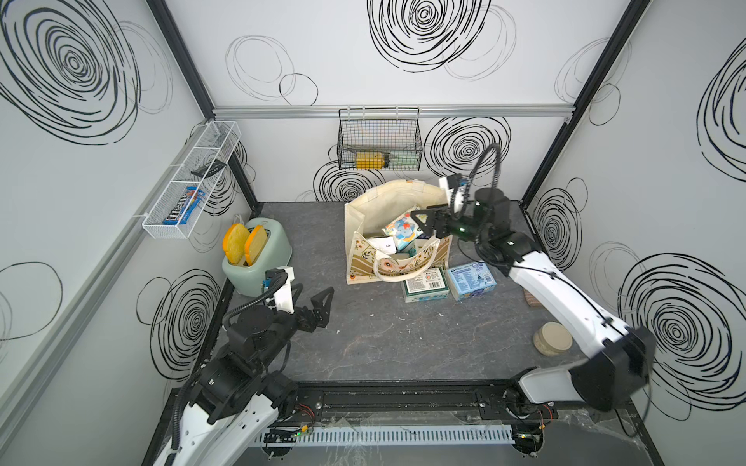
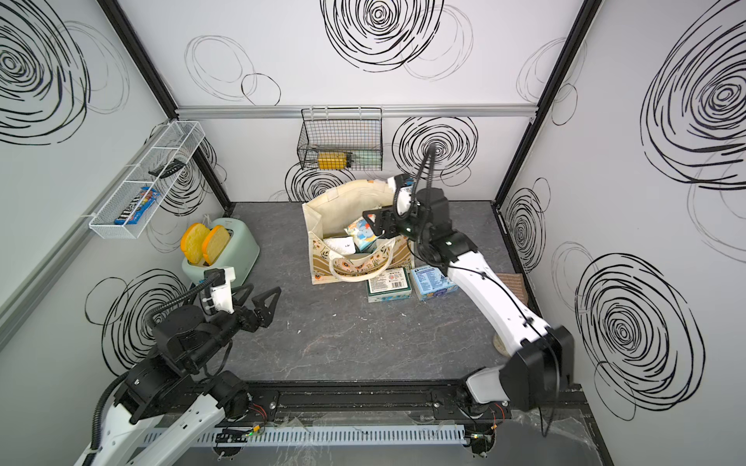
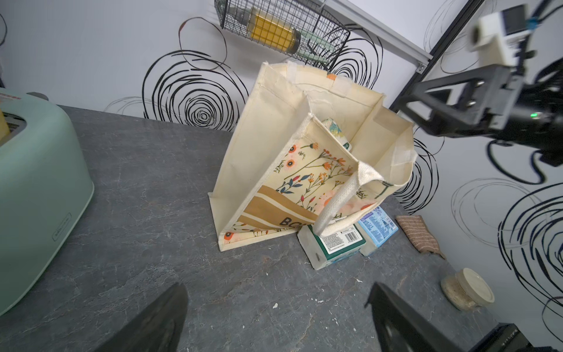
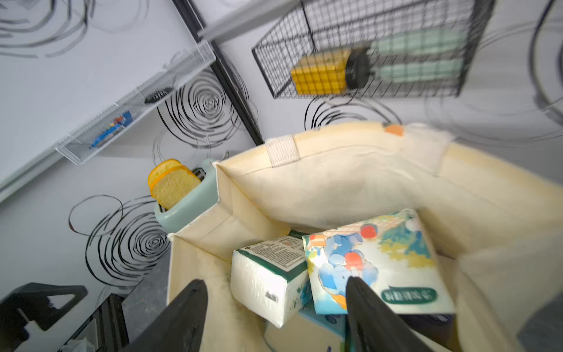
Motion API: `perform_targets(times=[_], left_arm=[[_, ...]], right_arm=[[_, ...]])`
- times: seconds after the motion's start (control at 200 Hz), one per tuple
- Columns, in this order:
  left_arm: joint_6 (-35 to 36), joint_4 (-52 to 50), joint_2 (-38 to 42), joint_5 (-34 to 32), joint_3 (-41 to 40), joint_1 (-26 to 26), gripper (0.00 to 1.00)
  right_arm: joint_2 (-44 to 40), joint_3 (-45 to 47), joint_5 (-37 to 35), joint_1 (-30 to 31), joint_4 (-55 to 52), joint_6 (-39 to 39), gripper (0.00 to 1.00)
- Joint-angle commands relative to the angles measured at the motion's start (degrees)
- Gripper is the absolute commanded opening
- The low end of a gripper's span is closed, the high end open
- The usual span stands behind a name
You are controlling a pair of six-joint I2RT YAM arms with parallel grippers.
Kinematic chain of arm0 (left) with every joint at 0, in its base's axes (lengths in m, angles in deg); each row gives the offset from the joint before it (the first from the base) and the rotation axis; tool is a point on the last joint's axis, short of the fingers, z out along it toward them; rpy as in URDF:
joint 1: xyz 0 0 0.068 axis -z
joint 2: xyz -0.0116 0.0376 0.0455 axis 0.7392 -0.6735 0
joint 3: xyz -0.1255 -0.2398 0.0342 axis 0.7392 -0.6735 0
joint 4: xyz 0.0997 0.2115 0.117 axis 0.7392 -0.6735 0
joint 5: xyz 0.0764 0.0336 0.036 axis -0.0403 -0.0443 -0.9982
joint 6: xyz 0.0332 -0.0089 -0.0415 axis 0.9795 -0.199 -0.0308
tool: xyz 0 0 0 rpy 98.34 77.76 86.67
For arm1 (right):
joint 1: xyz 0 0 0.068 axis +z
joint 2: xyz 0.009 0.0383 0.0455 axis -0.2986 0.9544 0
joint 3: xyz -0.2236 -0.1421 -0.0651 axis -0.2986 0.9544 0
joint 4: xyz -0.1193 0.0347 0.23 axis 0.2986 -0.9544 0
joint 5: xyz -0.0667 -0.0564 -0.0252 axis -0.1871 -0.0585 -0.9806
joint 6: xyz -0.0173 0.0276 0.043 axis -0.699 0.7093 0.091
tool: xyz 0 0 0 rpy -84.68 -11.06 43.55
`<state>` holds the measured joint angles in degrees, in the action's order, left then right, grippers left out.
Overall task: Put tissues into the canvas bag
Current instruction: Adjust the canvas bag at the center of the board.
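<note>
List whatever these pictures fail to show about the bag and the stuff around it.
- Lower packs in the canvas bag: right wrist view, buried under the elephant-print pack and green-white pack; count unknowable.
- Striped cloth: a top view, mostly behind the right arm.
- Jar: a top view, mostly behind the same arm.
- Basket contents: right wrist view, motion-blurred.

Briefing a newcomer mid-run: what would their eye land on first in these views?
The cream canvas bag stands open mid-table, an elephant-print tissue pack topmost inside. The right gripper hangs over its mouth, fingers apart and empty. A green-white pack and a light blue pack lie on the table at its front.
</note>
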<state>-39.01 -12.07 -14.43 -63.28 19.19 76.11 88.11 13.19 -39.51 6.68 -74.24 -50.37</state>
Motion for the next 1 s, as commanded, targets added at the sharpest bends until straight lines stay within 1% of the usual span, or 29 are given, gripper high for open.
perform_targets(times=[0.0, 0.095, 0.16, 0.27, 0.335, 0.38, 0.485, 0.54, 0.605, 0.691, 0.776, 0.851, 0.911, 0.996], left_arm=[[1.3, 4.0, -2.8, 3.9, -0.8, -0.2, 0.97], [1.4, 4.8, -7.2, 7.9, -0.7, -0.2, 0.97], [1.9, 5.2, -11.0, 11.3, -0.3, -0.2, 0.97], [2.5, 5.2, -16.5, 13.5, 0.5, -0.3, 0.95], [2.7, 5.4, -18.0, 14.4, 0.6, -0.3, 0.92], [2.6, 5.4, -18.3, 14.6, 0.5, -0.3, 0.91], [2.1, 5.4, -17.2, 13.4, 0.0, 0.0, 0.91], [2.2, 5.8, -16.3, 13.1, -0.4, 0.0, 0.92], [2.4, 5.8, -15.8, 12.5, -0.5, 0.0, 0.93], [2.3, 5.7, -15.6, 12.3, -0.5, 0.0, 0.94], [2.1, 5.6, -15.3, 11.9, -0.5, 0.4, 0.94], [2.0, 5.5, -14.8, 11.6, -0.6, 0.9, 0.94], [1.9, 5.4, -14.5, 11.3, -0.7, 1.4, 0.94], [1.6, 5.1, -13.9, 10.3, -0.6, 2.3, 0.95]], right_arm=[[-11.1, 4.4, 2.5, -3.3, -2.1, 1.4, 0.76], [-17.5, 10.5, 5.7, -7.6, -5.9, 3.0, 0.76], [-19.8, 14.8, 9.1, -9.3, -6.6, 4.6, 0.75], [-19.3, 21.1, 17.0, -9.0, -5.4, 6.0, 0.72], [-18.2, 24.4, 20.2, -6.7, -3.0, 6.2, 0.71], [-16.7, 25.3, 20.0, -4.0, -2.7, 5.0, 0.71], [-11.9, 26.5, 16.2, 2.5, -0.9, 3.0, 0.72], [-9.1, 28.6, 15.1, 3.9, 4.9, 5.1, 0.72], [-4.4, 30.5, 14.9, 4.0, 12.6, 8.4, 0.71], [2.3, 28.8, 13.3, 4.0, 18.8, 10.1, 0.7], [8.3, 24.5, 9.5, 3.9, 21.6, 10.4, 0.7], [13.5, 20.2, 8.6, 3.3, 24.8, 10.7, 0.69], [17.3, 15.9, 9.1, 2.7, 25.2, 11.5, 0.69], [20.5, 10.4, 9.2, 2.3, 22.0, 12.1, 0.68]])
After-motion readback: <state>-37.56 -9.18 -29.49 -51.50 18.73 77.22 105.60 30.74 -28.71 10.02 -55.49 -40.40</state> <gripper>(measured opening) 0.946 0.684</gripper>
